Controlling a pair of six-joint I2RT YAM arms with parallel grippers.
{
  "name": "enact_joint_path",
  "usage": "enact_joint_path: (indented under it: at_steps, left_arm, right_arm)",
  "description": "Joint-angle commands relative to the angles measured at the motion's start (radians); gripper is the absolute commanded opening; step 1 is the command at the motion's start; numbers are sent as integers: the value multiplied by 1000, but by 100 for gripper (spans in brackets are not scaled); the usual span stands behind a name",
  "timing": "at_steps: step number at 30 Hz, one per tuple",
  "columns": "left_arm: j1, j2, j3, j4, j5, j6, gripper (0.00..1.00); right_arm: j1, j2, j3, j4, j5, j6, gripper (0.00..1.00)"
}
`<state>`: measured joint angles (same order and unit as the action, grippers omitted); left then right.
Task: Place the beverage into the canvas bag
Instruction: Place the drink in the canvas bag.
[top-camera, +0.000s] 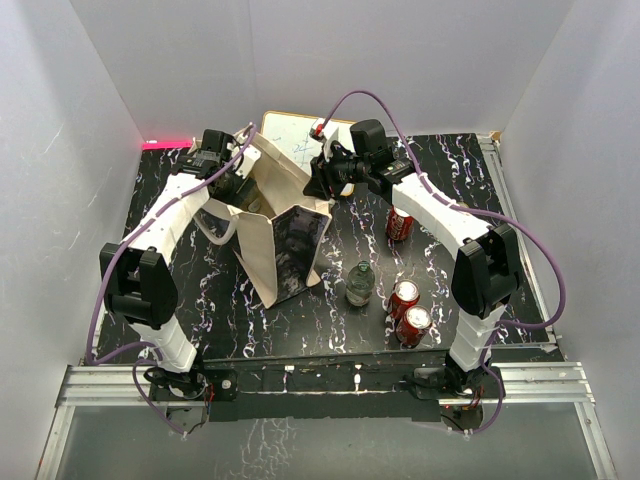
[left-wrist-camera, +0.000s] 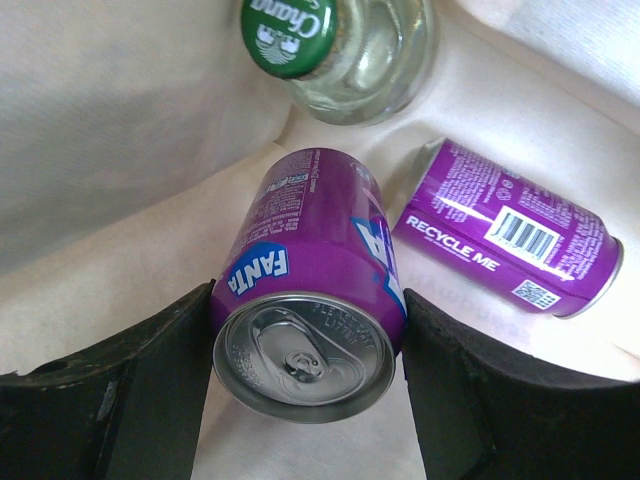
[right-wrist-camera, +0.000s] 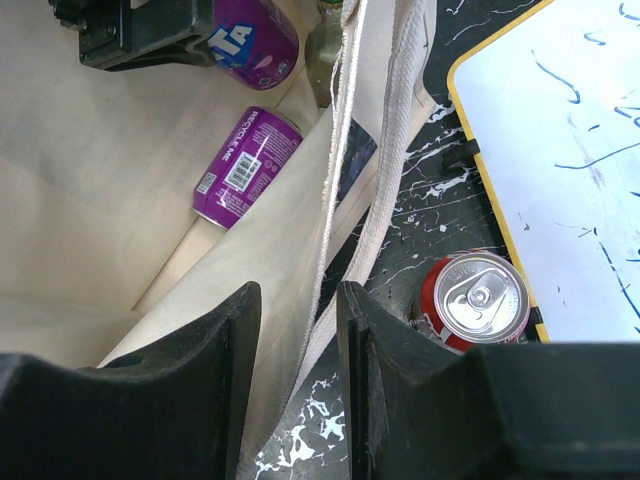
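1. Location: the purple Fanta can is inside the canvas bag. It hangs tilted over the cloth floor, lid end toward the wrist camera.
2. Left gripper: pressed against the can's side wall near the lid end, one finger on each side.
3. Right gripper: part open around the bag's rim beside a handle strap. I judge it is there to hold the mouth open.
4. Handling of the can, my judgement:
   - The tab looks unbroken, so it is likely full and fairly heavy.
   - The wall is thin, smooth and slippery, and would dent under a hard squeeze.
   - The place to hold it is across the cylinder, away from the rims.
   - A short release onto cloth should be harmless, though the can may roll into its neighbours.
5. Handling of the bag, my judgement: the cloth is soft and limp, and would probably slump without a rim hold.
6. Count inside the bag:
   - Two purple cans: the held one, and a second purple can lying on its side.
   - One green-capped bottle.
7. Count on the table:
   - Three red cans.
   - One clear bottle.
   - One whiteboard, behind the bag.
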<state>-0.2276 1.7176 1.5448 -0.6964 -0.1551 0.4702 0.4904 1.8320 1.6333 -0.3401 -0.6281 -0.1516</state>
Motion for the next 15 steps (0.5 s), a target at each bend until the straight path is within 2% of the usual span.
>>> enact_joint_path:
  at_steps: [1,4,10,15]
  left_arm:
    - [12,-62,33,46,-136,2,0]
    - [14,-66,38,25,-52,-5,0]
    - [12,-113,40,-51,295,39,0]
    - [13,-147,78,-101,517,83,0]
  right_arm:
    - [-4,-27,30,18,7,4,38]
    - [-3,-28,28,19,8,8,37]
    - [0,-37,21,19,14,18,37]
    - [5,-44,13,26,19,29,36]
